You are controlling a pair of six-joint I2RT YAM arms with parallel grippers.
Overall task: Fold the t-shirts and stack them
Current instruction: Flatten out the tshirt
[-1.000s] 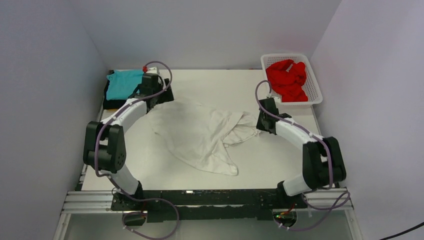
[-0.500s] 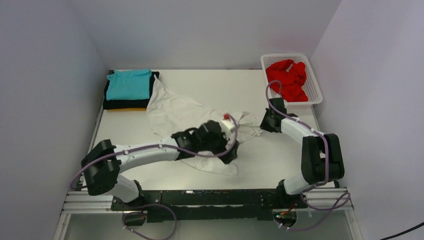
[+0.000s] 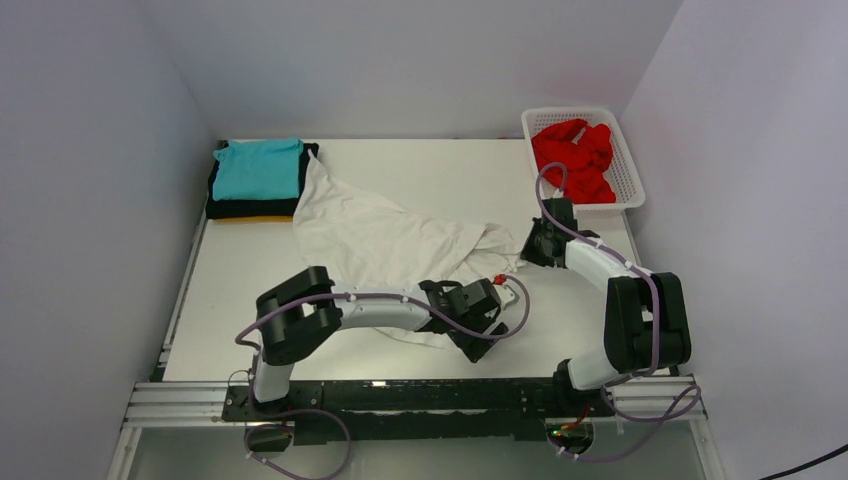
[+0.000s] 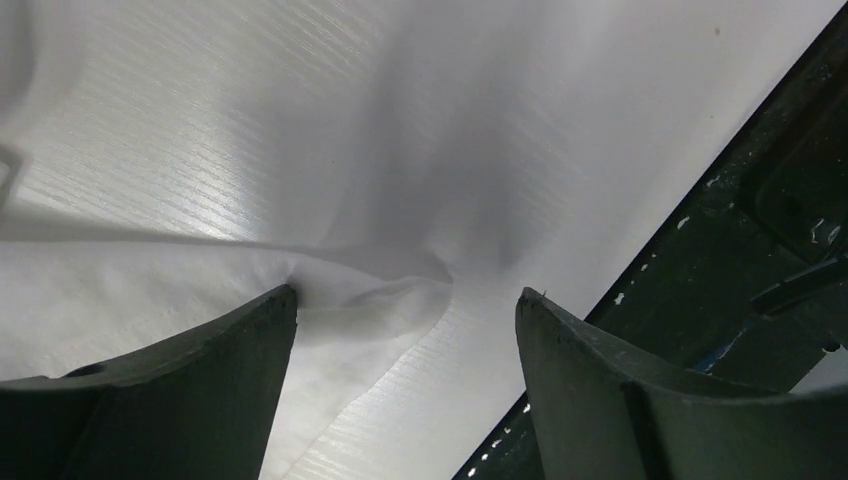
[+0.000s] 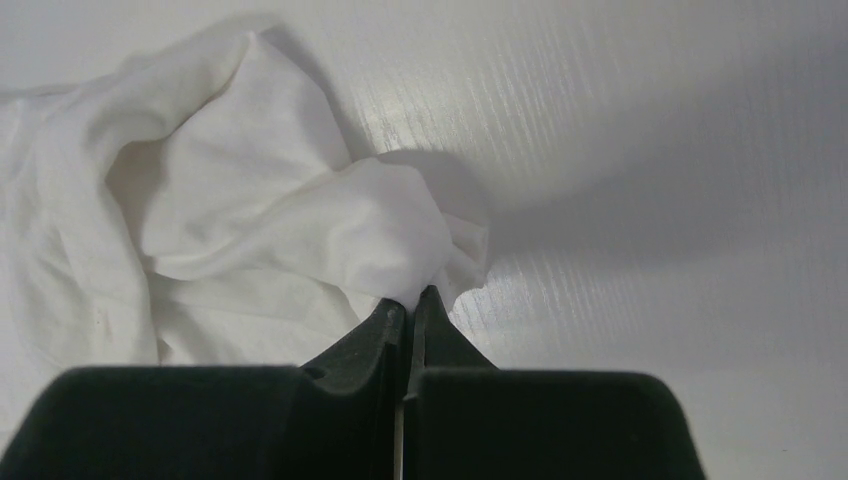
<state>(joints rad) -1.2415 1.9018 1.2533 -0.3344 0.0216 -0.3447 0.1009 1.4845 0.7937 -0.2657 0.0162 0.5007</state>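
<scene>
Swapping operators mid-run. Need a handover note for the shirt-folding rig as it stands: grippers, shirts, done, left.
Grippers: left gripper open, fingers straddling the near corner of the white t-shirt, not gripping. The right gripper is shut on that shirt's right edge.
Shirts: the white one lies crumpled in the middle, its far corner reaching the stack. At far left, folded: teal t-shirt over black t-shirt over yellow-orange t-shirt. The red t-shirt is bunched in the basket.
Done: three folded and stacked.
Left: fold white, then red; stack both.
</scene>
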